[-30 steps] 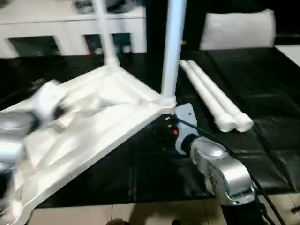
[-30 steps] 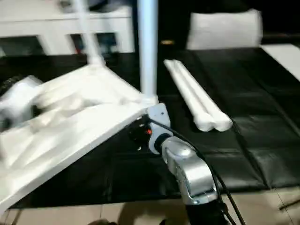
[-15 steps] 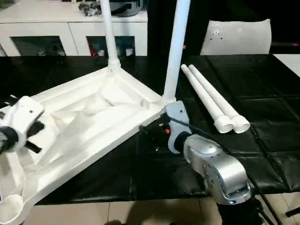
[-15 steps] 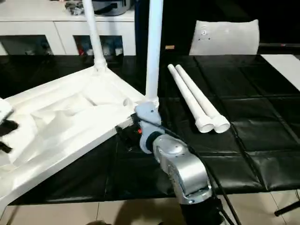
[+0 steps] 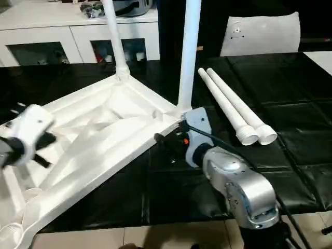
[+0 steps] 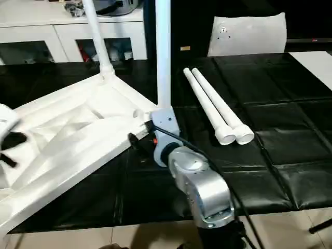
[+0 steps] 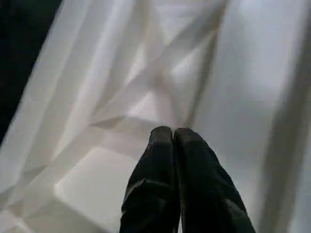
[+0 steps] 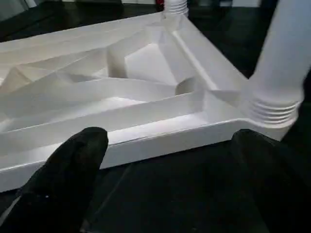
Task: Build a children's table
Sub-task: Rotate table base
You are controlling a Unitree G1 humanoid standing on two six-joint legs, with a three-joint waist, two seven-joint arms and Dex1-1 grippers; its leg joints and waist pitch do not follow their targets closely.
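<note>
- Left eye view, far left: left gripper (image 5: 44, 150), fingers pressed together on nothing, hovering over the ribbed underside near the left end; in the left wrist view, closed fingertips (image 7: 172, 138) poised above a crossing of ribs.
- Left to centre: table top (image 5: 98, 140), white plastic, lying upside down on the black mat (image 5: 171, 192), long axis running from the near left corner toward the far centre; near left corner socket (image 5: 10, 231) empty, judged still awaiting a leg.
- Centre, far corner: fitted leg (image 5: 115, 39), standing up out of its socket.
- Centre, right-hand corner: second fitted leg (image 5: 189, 52), upright, threaded collar seated in the socket; seen close in the right wrist view (image 8: 282, 63).
- Centre right: right gripper (image 5: 168, 148), jaws spread wide, empty, just short of the top's long near edge (image 8: 160, 141), beside the corner bearing the second leg.
- Right: two loose legs (image 5: 233, 106), side by side and touching on the mat, long axes running from far centre to near right, open ends nearest the robot; off to the right of the right gripper and well apart from the left one.
- Judgement: right arm the nearer to the loose legs; empty sockets nearer the left arm.
- Background: white cabinet (image 5: 62, 36) behind the table.
</note>
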